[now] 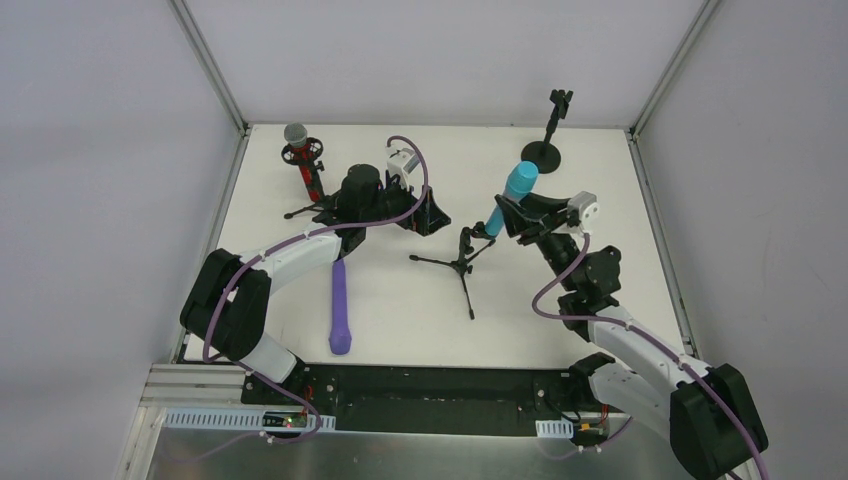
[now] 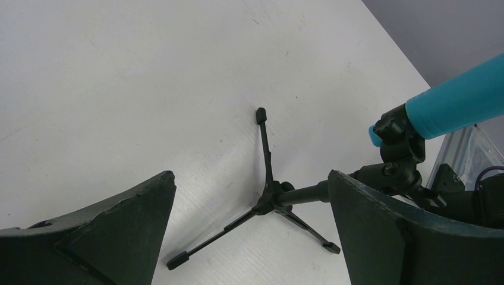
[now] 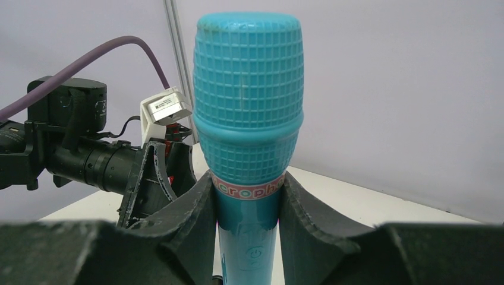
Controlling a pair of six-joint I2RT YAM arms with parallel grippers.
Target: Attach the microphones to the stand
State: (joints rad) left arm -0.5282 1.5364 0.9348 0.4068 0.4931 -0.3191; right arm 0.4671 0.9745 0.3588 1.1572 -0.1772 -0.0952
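My right gripper [image 1: 508,215] [image 3: 248,190] is shut on the cyan microphone [image 1: 517,188] [image 3: 248,119], just below its mesh head. The microphone tilts, and its tail end sits in the clip [image 2: 401,145] of the middle tripod stand [image 1: 460,265] [image 2: 270,199]. My left gripper [image 1: 432,215] [image 2: 251,175] is open just left of that stand, above the table, holding nothing. The red microphone [image 1: 308,170] with a grey head stands in a stand at the far left. The purple microphone [image 1: 340,310] lies flat on the table near my left arm.
A third stand [image 1: 545,150] with a round base and a bare clip is at the far edge, right of centre. The white table [image 1: 400,310] is walled by grey panels and metal corner posts.
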